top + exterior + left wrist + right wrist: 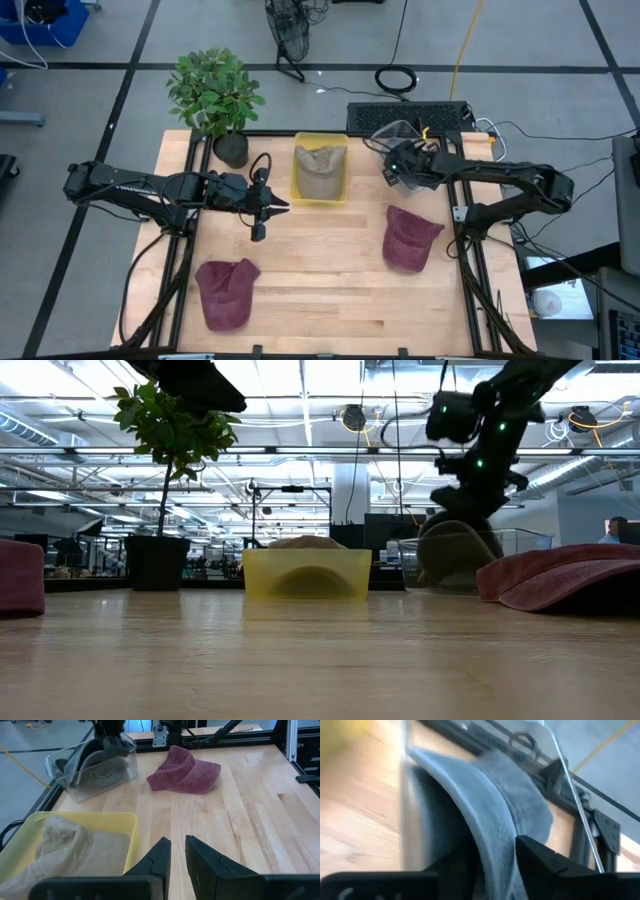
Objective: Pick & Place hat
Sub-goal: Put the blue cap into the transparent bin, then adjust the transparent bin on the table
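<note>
From above, the right gripper (398,168) is over the clear bin (385,135), just right of the yellow bin (320,190). The left gripper (272,205) waits left of the yellow bin, fingers a little apart.

The right wrist view shows the fingers spread on both sides of the grey hat (500,815), which lies inside the clear bin.

No text, label, brand, number or sign can be read in any of the views. The hats, the bins, the bench and the arms show no writing that is clear enough to make out.
</note>
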